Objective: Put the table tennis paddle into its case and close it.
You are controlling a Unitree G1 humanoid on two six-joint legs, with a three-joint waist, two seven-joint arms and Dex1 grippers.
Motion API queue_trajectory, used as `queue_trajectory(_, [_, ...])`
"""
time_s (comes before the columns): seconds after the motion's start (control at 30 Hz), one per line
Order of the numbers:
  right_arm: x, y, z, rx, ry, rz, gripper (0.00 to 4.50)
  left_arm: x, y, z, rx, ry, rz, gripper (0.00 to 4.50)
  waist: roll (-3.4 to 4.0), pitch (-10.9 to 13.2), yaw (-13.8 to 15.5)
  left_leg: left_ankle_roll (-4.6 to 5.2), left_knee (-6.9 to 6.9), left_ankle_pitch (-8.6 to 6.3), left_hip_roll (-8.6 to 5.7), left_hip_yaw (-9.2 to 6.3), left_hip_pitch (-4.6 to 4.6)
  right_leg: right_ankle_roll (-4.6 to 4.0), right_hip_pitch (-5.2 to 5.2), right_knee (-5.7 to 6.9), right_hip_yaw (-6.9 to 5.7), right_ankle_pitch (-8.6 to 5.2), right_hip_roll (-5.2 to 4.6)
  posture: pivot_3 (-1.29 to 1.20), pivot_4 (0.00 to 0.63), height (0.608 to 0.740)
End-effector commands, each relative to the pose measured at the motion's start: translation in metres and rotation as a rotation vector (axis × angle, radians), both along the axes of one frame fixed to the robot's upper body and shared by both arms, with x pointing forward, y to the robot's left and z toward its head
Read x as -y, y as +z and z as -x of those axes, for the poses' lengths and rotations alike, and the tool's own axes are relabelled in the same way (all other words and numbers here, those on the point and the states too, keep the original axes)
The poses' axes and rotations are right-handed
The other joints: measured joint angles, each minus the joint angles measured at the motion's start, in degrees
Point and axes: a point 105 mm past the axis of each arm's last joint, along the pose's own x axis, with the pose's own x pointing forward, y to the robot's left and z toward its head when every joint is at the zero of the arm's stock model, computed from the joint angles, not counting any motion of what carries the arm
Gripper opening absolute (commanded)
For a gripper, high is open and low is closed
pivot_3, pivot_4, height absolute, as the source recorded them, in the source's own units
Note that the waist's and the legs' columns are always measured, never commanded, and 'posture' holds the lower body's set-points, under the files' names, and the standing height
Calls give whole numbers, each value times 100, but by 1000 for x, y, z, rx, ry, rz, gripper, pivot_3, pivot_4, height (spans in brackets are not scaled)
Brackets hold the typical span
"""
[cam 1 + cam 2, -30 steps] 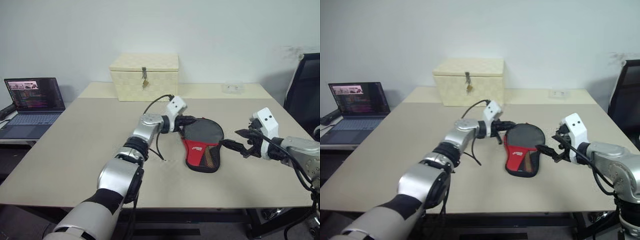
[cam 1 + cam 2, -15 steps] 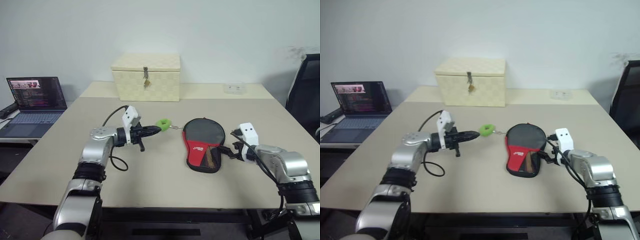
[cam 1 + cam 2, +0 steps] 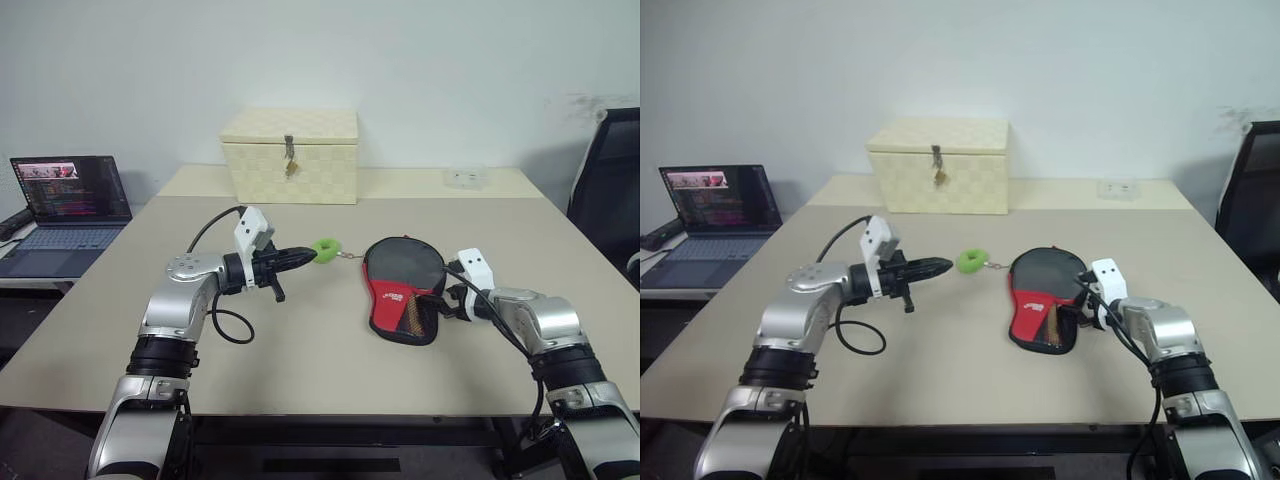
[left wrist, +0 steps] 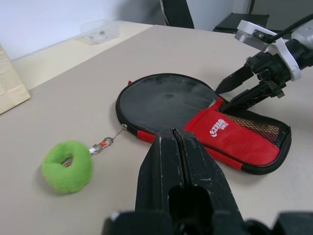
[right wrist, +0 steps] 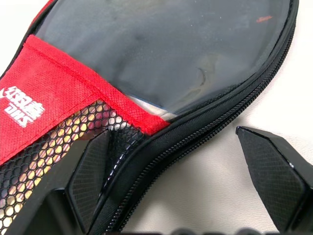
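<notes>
Beige table (image 3: 150, 300) against a white wall; laptop (image 3: 70, 195) on a side desk off the left edge. Left gripper (image 3: 303, 257) is clamped shut on nothing, tips just beside the green fuzzy ring (image 3: 324, 247) mid-table. The ring is linked by a short chain to the zip of the case (image 3: 392, 295).

Cream woven box (image 3: 290, 155) sits at the far edge, latch down, contents hidden.

The case lies flat right of centre, zip not yet run round. The table tennis paddle (image 5: 171, 54) appears to sit inside it: glossy black face exposed, handle tucked under the red band and mesh. Right gripper (image 3: 448, 298) is spread wide, holding nothing. One finger is over the mesh, the other on the table past the case's right edge.

Small clear box (image 3: 465, 177) near the far right corner, contents too small to tell.

Risks:
- The closed left tips may nudge the ring and drag the case by its chain.
- The right fingers may pinch mesh instead of pinning the edge, so the case slides when the zip is pulled.
- The zip may snag on the paddle rim.
</notes>
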Motion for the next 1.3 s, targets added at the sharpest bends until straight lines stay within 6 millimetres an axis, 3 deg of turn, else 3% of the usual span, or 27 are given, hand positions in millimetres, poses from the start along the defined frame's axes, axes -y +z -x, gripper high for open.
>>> queue_trajectory(0.03, [-5,-20,12,-83,47,45,4436,1,15,5,63,-13,-3,11,0,-1,0,0,0,0,0,1,1,0,0,3,1,0,0,0,150,740])
queue_trajectory(0.17, [-22,-25,22,-132,89,-14,4436,0,14,5,64,-7,-11,11,-2,-5,-3,0,1,0,1,0,3,0,0,5,2,0,0,0,150,740])
queue_trajectory(0.47, [-28,-37,17,-171,46,-48,1543,-3,14,4,68,4,-22,0,-11,-12,-83,0,-1,0,7,0,45,-1,26,19,14,-1,0,0,150,740])
queue_trajectory(0.63, [-38,-35,10,-174,42,-119,121,-5,12,6,62,5,-26,0,-11,-12,-101,1,-6,-1,7,1,98,-1,79,17,14,-3,1,0,150,740])
queue_trajectory(0.73, [-50,-29,8,-181,71,-202,24,-4,12,9,53,-16,-23,0,-12,-12,-115,1,-5,-1,9,1,106,-1,86,17,16,-3,1,0,150,740])
queue_trajectory(0.87, [-87,-4,19,-186,267,-315,24,-11,12,38,-24,-156,-17,0,-11,-12,-200,0,-10,0,17,3,101,-7,73,19,26,-1,2,0,150,740])
queue_trajectory(0.97, [-101,1,30,-196,341,-328,24,-20,3,50,-78,-174,-44,0,-11,-11,-263,1,-21,-1,22,-2,84,-27,44,34,26,-10,1,0,150,740])
queue_trajectory(1.17, [-117,-1,53,-218,388,-319,24,-26,-19,75,-175,-198,-62,0,-9,-10,-263,1,-40,-1,35,-4,63,-54,3,53,26,-32,4,0,150,740])
queue_trajectory(1.3, [-114,-3,72,-249,395,-311,24,-18,-28,89,-217,-230,-50,0,-8,-9,-221,0,-35,-1,32,-15,56,-54,3,52,25,-33,1,0,150,740])
